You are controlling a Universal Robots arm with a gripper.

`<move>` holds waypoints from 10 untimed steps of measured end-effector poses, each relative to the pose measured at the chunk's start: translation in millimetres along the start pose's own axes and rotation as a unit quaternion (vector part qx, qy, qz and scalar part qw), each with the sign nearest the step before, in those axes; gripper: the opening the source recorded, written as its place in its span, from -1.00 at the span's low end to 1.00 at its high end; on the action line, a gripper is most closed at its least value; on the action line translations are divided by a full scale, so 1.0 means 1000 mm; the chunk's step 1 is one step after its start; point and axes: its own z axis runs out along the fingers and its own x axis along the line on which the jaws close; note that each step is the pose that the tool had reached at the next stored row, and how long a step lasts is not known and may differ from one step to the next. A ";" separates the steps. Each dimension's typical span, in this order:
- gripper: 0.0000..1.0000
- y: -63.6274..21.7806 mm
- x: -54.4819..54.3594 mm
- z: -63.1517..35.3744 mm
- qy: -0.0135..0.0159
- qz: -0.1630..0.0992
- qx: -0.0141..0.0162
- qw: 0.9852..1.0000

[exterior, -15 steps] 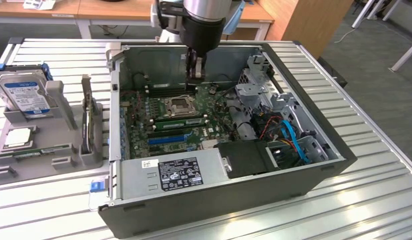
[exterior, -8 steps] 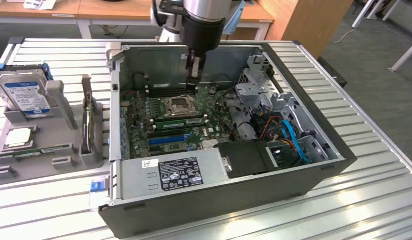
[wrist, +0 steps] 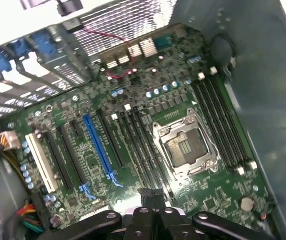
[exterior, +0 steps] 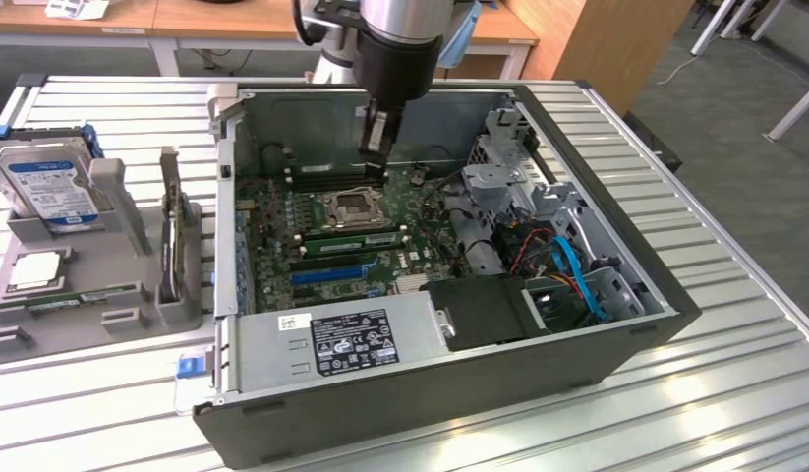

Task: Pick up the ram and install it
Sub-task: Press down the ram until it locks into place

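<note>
A: Where the arm reaches down into the open computer case (exterior: 640, 295), what is the state of the gripper (exterior: 374, 149)?

B: Closed. In the wrist view the fingertips (wrist: 150, 196) meet with nothing between them. The gripper holds no part.

A: Position of the gripper?

B: Inside the case, above the motherboard (exterior: 418, 211), on the blue-slot side of the empty processor socket (exterior: 350, 206). It hangs over the black memory slots (exterior: 328, 177) there; it is not touching the board.

A: Location of the ram (exterior: 79, 297)?

B: Outside the case. It lies flat in the grey parts tray (exterior: 116, 197) on the exterior view's left, near the tray's front edge, well apart from the gripper.

A: Other items in the tray?

B: A blue-labelled hard drive (exterior: 50, 187) sits at the far end. A square silver processor chip (exterior: 37, 270) sits between the hard drive and the ram.

A: Supporting surface?

B: The tray and the case both rest on a ribbed metal table (exterior: 719, 374).
</note>
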 end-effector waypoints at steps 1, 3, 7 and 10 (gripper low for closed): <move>-0.80 0.0000 0.000 0.0001 0.000 0.008 0.000 1.000; -0.80 0.0000 0.000 0.0002 -0.001 0.025 0.001 1.000; -0.80 0.0000 0.000 0.0004 -0.003 0.059 0.002 0.998; -0.80 0.0000 0.000 0.0006 -0.004 0.083 0.003 0.997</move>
